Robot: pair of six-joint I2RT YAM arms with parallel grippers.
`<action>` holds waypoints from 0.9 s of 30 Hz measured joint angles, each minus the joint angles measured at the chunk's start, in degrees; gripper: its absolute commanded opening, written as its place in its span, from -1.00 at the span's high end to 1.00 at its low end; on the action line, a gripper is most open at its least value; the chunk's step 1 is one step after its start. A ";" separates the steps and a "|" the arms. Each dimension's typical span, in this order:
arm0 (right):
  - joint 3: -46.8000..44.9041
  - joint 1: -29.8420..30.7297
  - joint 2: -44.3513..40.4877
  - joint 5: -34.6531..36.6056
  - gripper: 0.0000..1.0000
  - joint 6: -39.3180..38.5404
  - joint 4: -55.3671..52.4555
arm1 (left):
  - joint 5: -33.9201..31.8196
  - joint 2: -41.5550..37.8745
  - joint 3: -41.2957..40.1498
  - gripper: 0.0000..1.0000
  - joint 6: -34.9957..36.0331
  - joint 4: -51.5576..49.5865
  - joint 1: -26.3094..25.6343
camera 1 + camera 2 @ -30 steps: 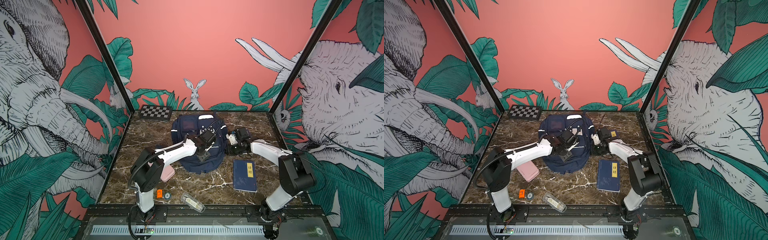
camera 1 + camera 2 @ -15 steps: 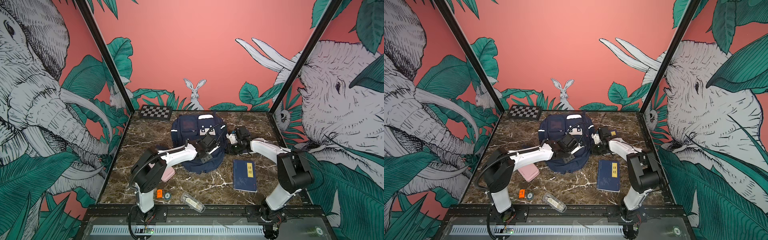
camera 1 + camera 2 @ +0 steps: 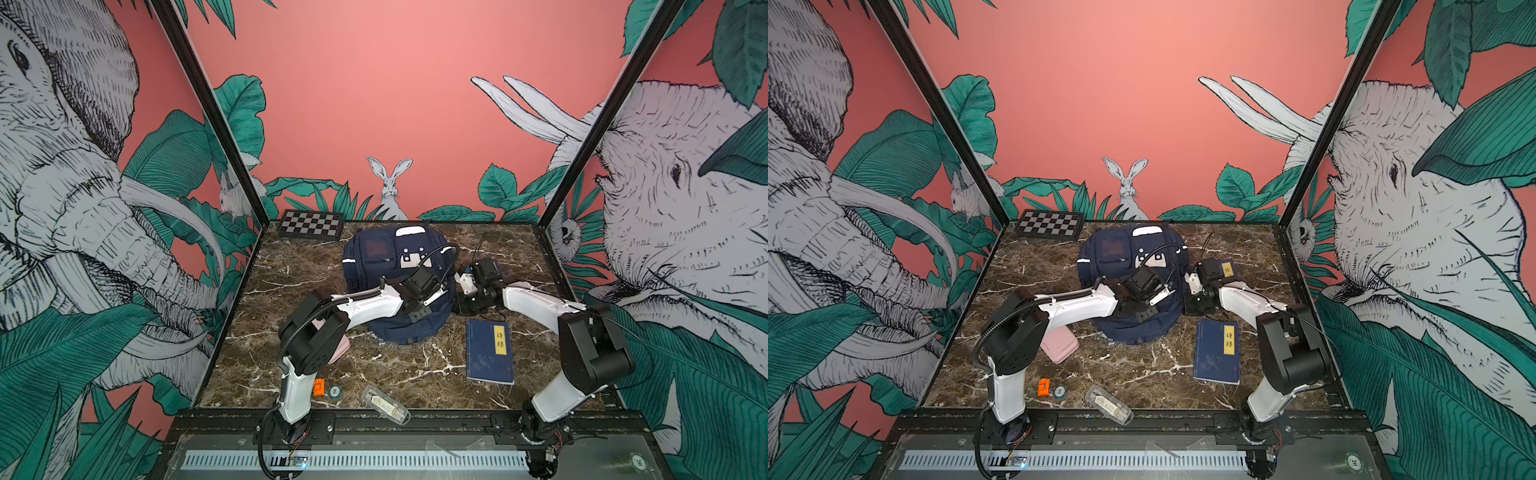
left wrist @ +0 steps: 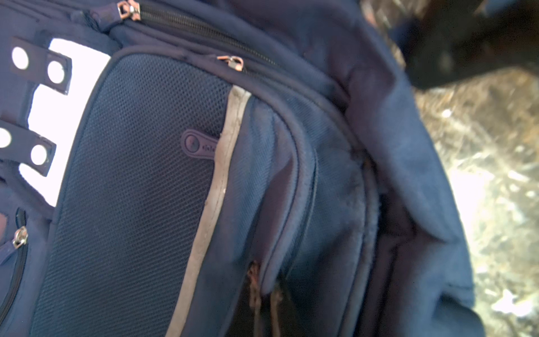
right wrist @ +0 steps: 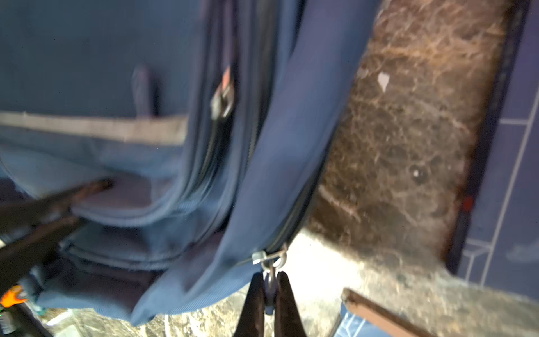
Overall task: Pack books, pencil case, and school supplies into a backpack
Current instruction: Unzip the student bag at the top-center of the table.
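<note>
The navy backpack (image 3: 374, 266) (image 3: 1113, 257) lies flat at the table's middle back. My left gripper (image 4: 266, 287) (image 3: 417, 312) is shut on a fold of the backpack's front edge, next to a silver strip (image 4: 221, 163). My right gripper (image 5: 269, 289) (image 3: 1191, 306) is shut on the backpack's zipper pull (image 5: 271, 262) at its right side. One navy book (image 3: 489, 351) (image 3: 1217, 351) with a yellow label lies flat to the right front. A second book (image 3: 1227, 268) peeks out behind the right wrist. The pink pencil case (image 3: 1059, 345) lies partly under the left arm.
A chessboard (image 3: 311, 224) leans at the back left. Near the front edge lie an orange item (image 3: 318, 386), a small round item (image 3: 335, 390) and a clear plastic case (image 3: 384, 405). Walls enclose the marble table (image 3: 270, 291) on three sides.
My left gripper has shifted rightward over the backpack's front edge and closed from open onto the fabric. The right gripper has kept its hold on the zipper pull.
</note>
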 measured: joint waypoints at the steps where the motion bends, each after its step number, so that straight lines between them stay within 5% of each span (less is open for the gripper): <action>1: -0.76 1.20 -1.25 1.09 1.00 0.02 -0.07 | 1.16 0.07 0.39 1.00 -0.55 -0.04 0.37; 18: -3.13 19.41 -5.31 6.93 1.00 14.56 5.55 | 15.93 0.44 7.21 1.00 -7.45 -3.15 6.10; 27: 0.57 24.04 1.25 9.16 1.00 25.73 12.04 | 21.18 0.74 8.81 1.00 -10.75 -4.20 10.73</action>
